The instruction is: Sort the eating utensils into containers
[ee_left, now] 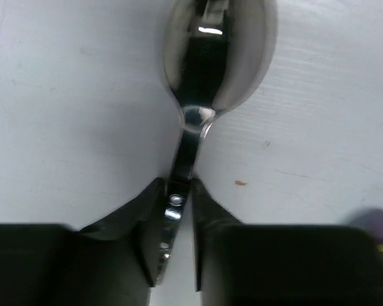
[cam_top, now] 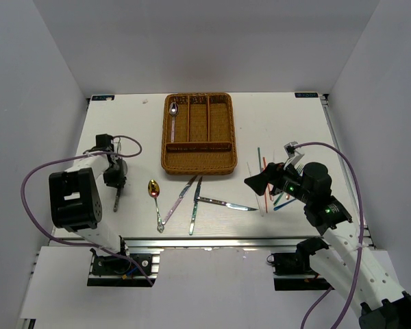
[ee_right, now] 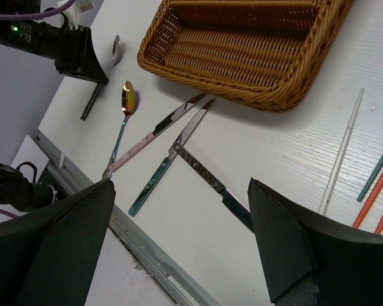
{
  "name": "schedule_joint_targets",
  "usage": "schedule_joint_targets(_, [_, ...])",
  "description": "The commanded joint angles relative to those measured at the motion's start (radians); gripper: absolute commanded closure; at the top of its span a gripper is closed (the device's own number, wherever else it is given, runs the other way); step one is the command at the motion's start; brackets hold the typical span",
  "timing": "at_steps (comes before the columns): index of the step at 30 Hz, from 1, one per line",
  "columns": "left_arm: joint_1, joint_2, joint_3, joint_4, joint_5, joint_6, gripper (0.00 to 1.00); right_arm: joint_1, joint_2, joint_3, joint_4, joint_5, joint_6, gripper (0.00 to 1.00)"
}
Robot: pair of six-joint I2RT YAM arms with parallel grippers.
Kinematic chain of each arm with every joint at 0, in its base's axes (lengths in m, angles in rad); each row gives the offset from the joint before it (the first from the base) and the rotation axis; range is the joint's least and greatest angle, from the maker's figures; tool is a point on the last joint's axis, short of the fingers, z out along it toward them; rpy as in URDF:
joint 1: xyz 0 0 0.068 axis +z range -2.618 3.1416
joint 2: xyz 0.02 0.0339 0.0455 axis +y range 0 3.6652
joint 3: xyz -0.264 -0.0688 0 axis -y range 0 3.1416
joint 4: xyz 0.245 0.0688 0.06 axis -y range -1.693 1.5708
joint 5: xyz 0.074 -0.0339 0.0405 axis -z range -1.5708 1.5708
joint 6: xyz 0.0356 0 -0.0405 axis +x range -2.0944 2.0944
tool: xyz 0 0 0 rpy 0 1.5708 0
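Note:
The brown wicker tray [cam_top: 198, 164] stands at the table's far middle, with one silver spoon [cam_top: 173, 113] in its left slot. My left gripper [cam_top: 114, 179] is low at the table's left, shut on the dark handle of a silver-bowled spoon [ee_left: 217, 57] that lies on the table; its handle [cam_top: 116, 200] sticks out toward me. My right gripper [ee_right: 180, 183] is open and empty above the chopsticks. A gold spoon [cam_top: 153, 188], a pink-handled knife [cam_top: 180, 192] and a teal-handled knife [cam_top: 194, 204] lie in front of the tray.
White [ee_right: 343, 146], green [ee_right: 376, 169] and red [ee_right: 376, 197] chopsticks lie on the right, partly under my right arm. A blue-handled piece [cam_top: 282, 203] shows beneath that arm. The table's metal front rail [cam_top: 212, 240] runs close to the knives.

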Motion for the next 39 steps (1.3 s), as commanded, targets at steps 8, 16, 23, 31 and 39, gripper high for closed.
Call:
schedule_joint_targets(8, [-0.045,0.137,0.004,0.014,0.099,-0.063,1.00,0.004,-0.005,-0.007,0.021,0.040,-0.026,0.11])
schedule_joint_targets(16, [-0.086,-0.036,0.144,-0.049,0.013,-0.224,1.00,0.004,0.056,0.012,0.023,0.060,-0.024,0.11])
schedule_joint_targets(23, [-0.114,-0.194,0.286,0.069,0.193,-0.293,1.00,0.004,0.129,0.067,-0.011,0.103,-0.010,0.11])
schedule_joint_targets(31, [-0.206,-0.006,0.500,0.299,0.249,-0.442,1.00,0.004,0.155,0.174,-0.106,0.179,0.013,0.11])
schedule_joint_targets(39, [-0.272,0.379,0.866,0.331,0.260,-0.399,1.00,0.004,0.146,0.199,-0.156,0.204,0.036,0.11])
